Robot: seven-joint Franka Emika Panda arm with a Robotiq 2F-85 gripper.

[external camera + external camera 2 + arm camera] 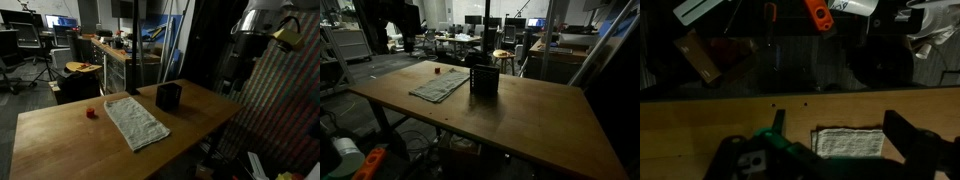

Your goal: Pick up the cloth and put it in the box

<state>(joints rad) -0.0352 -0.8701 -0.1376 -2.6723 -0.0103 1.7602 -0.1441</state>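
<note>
The cloth (pixel 137 124) is a light grey-white towel lying flat on the wooden table (pixel 60 135); it also shows in the other exterior view as the cloth (pixel 440 86). The black mesh box (pixel 168 96) stands upright just beside one end of it, and the box (pixel 484 79) looks the same from the other side. My gripper (pixel 234 76) hangs high over the table's edge, away from both. In the wrist view my gripper (pixel 840 126) is open with nothing between its fingers, and the cloth (pixel 850 142) lies far below, between them. The box is out of the wrist view.
A small red object (pixel 91 113) sits on the table across the cloth from the box. Beyond the table edge (pixel 800 97) the floor holds clutter, including an orange tool (pixel 817 15). Office chairs and desks (pixel 460 40) stand in the background.
</note>
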